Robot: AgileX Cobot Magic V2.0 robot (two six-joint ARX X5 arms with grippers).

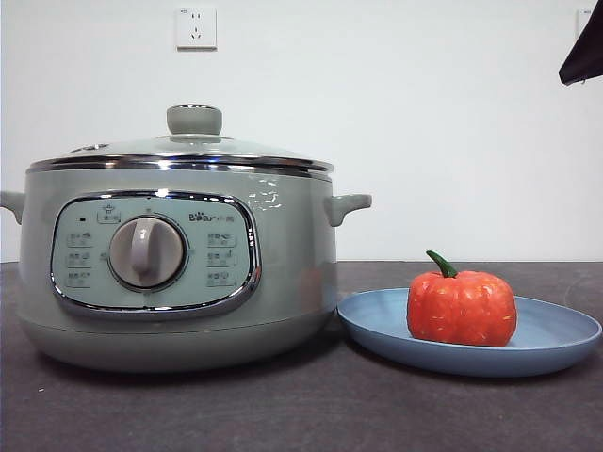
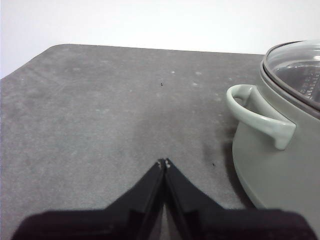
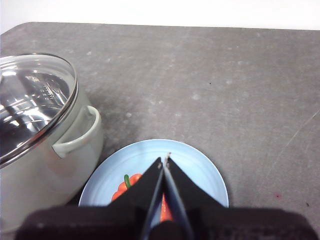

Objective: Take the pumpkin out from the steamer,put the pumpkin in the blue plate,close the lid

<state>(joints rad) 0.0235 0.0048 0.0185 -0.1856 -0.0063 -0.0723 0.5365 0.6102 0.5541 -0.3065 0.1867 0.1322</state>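
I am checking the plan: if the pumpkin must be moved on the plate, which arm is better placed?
Probably the right. Its shut gripper hangs above the blue plate and the pumpkin. The left gripper, also shut, is over bare table to the left of the steamer, whose lid is on.

We see an orange-red pumpkin (image 1: 462,308) with a green stem on a light-blue plate (image 1: 556,339). The steamer (image 1: 292,273) is pale sage green with a chrome-framed panel and grey dial; its glass lid (image 1: 179,149) has a chrome rim. The table (image 1: 301,414) is dark grey, the 2 grippers' jaws black.
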